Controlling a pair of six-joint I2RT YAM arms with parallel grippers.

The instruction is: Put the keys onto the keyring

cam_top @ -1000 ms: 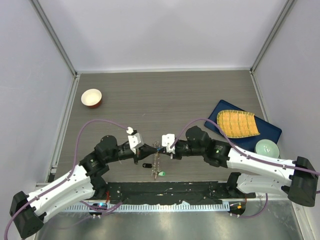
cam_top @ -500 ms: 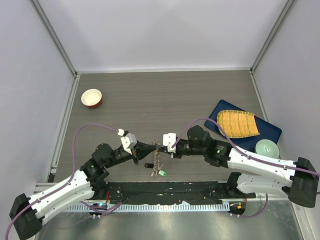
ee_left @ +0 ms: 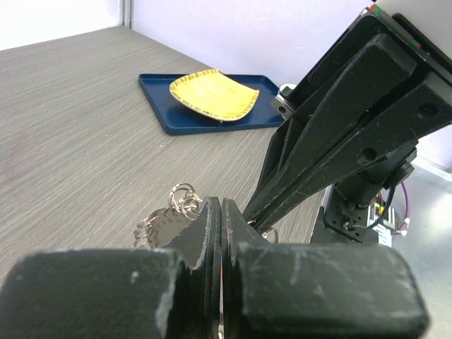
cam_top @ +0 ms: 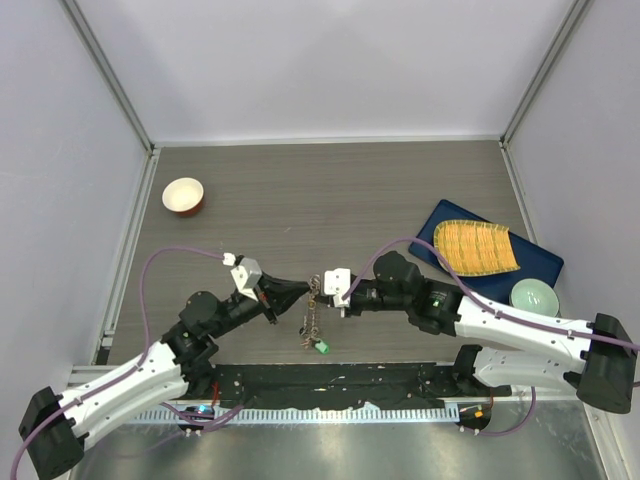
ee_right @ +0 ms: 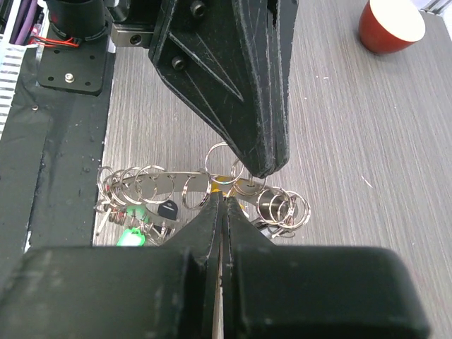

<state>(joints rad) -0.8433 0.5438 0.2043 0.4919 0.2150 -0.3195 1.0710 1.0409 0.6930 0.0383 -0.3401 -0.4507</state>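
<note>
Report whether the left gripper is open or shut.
Shut. The left gripper has its two fingers pressed together in its wrist view, with only a thin seam between them.

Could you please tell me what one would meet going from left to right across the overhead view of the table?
Red bowl → left gripper → right gripper → yellow mat → pale green bowl. I leave out the key bunch, which sits where the grippers meet, and the blue tray, which spans mat and bowl.
</note>
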